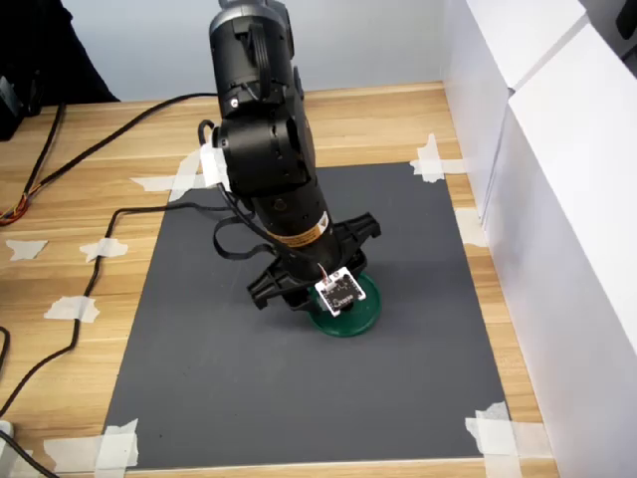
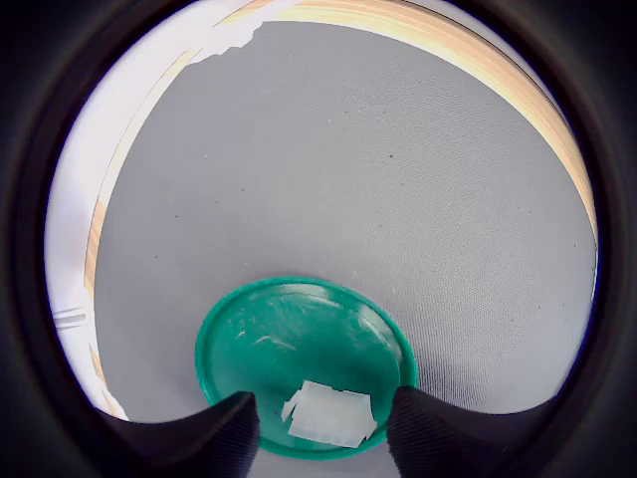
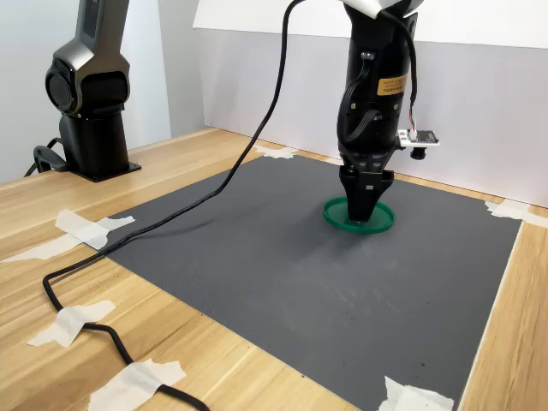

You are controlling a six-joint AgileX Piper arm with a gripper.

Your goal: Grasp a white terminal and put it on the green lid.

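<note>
The black hand points straight down over the green lid, its two fingertips set a moderate way apart. Between them, resting on the lid's floor near its rim, lies the white terminal: a small, pale, slightly translucent block with uneven edges. The fingertips stand on either side of it, and whether they touch it cannot be told. The lid is a flat round dark green disc with a raised rim, its surface scuffed. It sits on a dark grey mat, nearer the edge beside the white wall, and the mat is taped at its corners to the wooden table. A yellow label on the arm carries print too small to read.
</note>
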